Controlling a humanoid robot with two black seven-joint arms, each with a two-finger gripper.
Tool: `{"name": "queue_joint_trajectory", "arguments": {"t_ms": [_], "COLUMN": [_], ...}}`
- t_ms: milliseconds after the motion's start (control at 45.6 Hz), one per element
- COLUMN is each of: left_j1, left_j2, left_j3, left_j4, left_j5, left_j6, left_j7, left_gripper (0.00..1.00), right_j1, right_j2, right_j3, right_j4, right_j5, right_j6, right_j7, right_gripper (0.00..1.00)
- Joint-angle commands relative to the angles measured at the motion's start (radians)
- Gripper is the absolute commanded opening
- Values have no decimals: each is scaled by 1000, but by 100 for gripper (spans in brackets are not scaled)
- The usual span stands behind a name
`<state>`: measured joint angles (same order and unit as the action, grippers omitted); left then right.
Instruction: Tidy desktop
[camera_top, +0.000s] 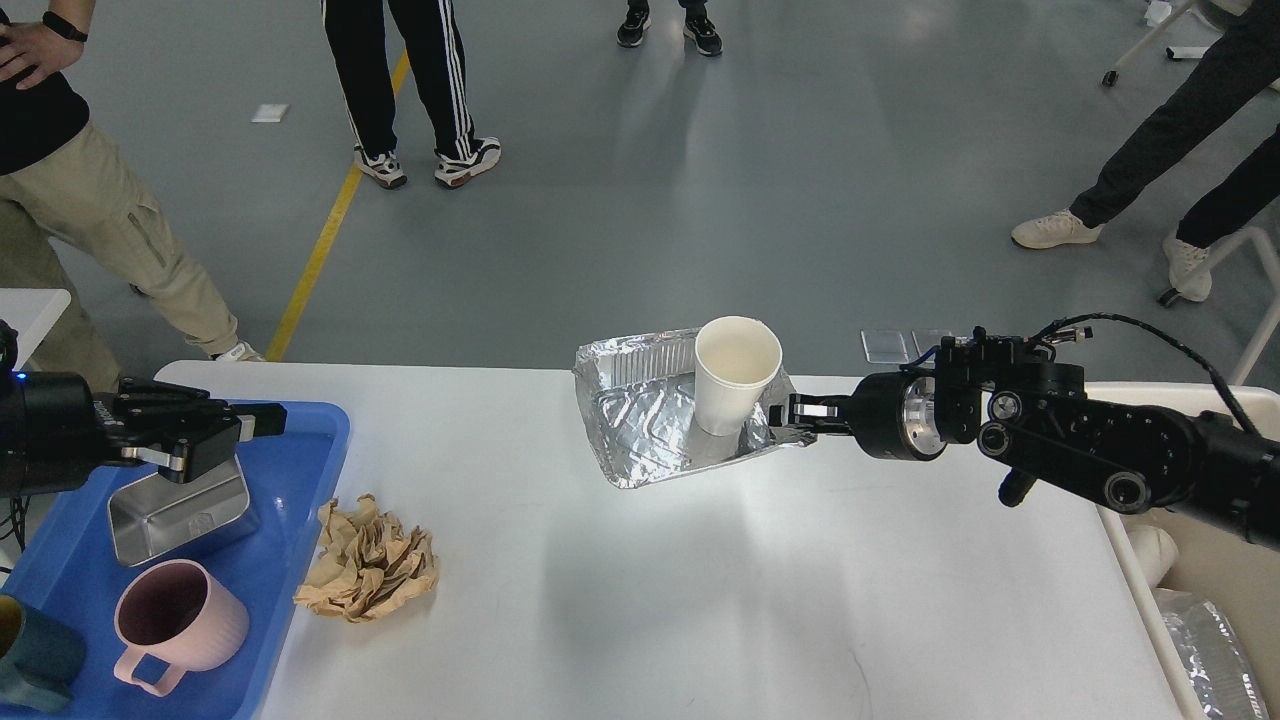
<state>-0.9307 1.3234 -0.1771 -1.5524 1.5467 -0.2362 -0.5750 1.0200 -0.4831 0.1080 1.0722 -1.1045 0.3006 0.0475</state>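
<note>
The white desktop (640, 560) fills the lower middle, with a thin dark scratch near its front. My right gripper (797, 413) is shut on the right rim of a crumpled foil tray (645, 420) and holds it tilted near the far edge. A white paper cup (733, 375) stands in the foil tray. A crumpled brown paper ball (368, 562) lies on the desktop at the left. My left gripper (262, 420) hovers over the blue plastic tray (300, 500), above a steel container (180, 515); its fingers look close together and hold nothing.
The blue tray also holds a pink mug (175, 625) and a dark teal cup (35, 665). A beige bin (1200, 560) with white and foil rubbish stands at the right. Several people stand on the grey floor beyond the table.
</note>
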Motion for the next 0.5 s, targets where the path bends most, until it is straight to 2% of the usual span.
{"name": "queue_joint_trajectory", "arguments": {"t_ms": [0,44,153,219,241,285,482], "left_j1": [6,10,15,13,15,15,21], "left_j2": [-13,-20,-56,-101,-124,-147,-222], "left_j3": [10,10,-2,-15,-27,-28,-27], "left_j4": [5,14,64,118,155,185,298], "left_j5": [-31,-57,-198,-348,-452,-534,-707], "left_j6": [6,6,31,72,104,130,202], "left_j7": [29,62,199,254,274,282,285], "left_gripper": [17,31,62,93,97,97,97], "right_j1": [0,0,0,-1,-1,-1,-1], "right_j2": [0,-2,-5,-6,-8,-8,-6], "right_j3": [1,1,1,1,1,1,1], "right_j4": [0,2,3,3,5,3,3], "right_j5": [0,0,0,0,0,0,0], "right_j6": [0,0,0,0,0,0,0], "right_j7": [0,0,0,0,0,0,0], "right_gripper": [0,0,0,0,0,0,0]}}
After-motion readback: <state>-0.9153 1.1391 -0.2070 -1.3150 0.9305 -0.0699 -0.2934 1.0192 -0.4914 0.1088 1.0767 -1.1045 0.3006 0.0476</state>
